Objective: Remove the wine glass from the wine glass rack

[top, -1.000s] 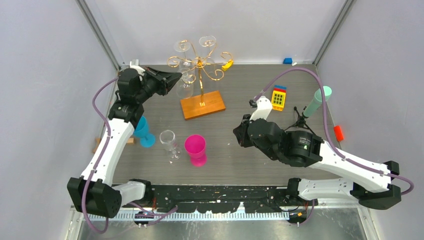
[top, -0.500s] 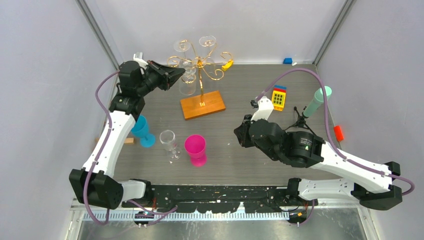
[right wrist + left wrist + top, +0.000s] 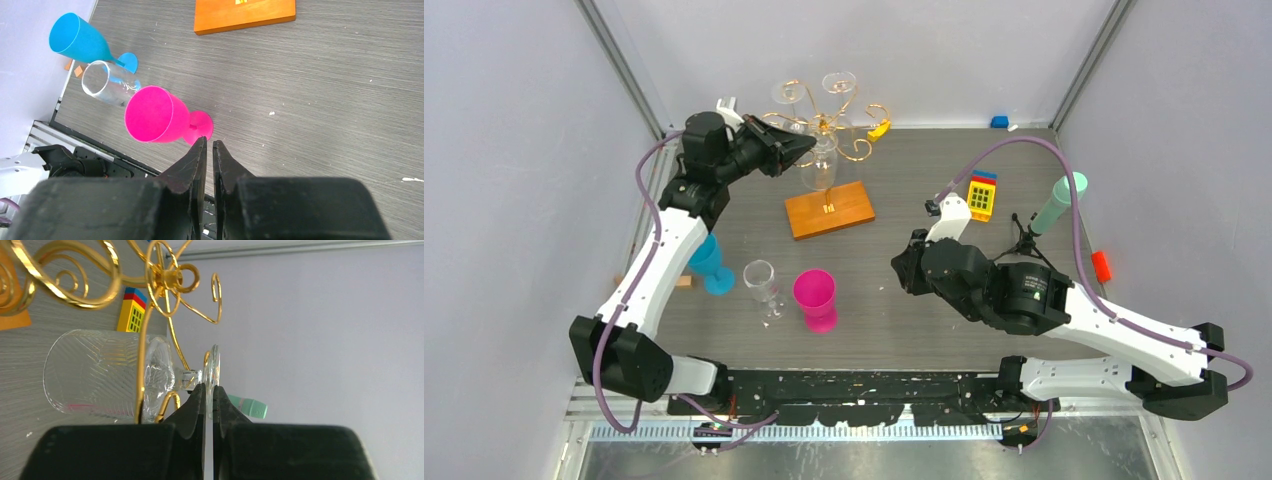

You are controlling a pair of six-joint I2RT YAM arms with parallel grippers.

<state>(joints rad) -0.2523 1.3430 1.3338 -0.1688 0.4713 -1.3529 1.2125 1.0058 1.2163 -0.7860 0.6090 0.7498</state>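
The left gripper [image 3: 802, 150], clamped on the foot of the wine glass [image 3: 821, 172], travelled rightward along the far edge of the worktop [image 3: 904, 160], away from the far-left corner and toward the central post of the wine glass rack [image 3: 826, 122]. The glass went with it, from left of the post to just in front of it, above the rack's wooden base [image 3: 829, 212]. The left arm's forearm swung farther and rightward too.
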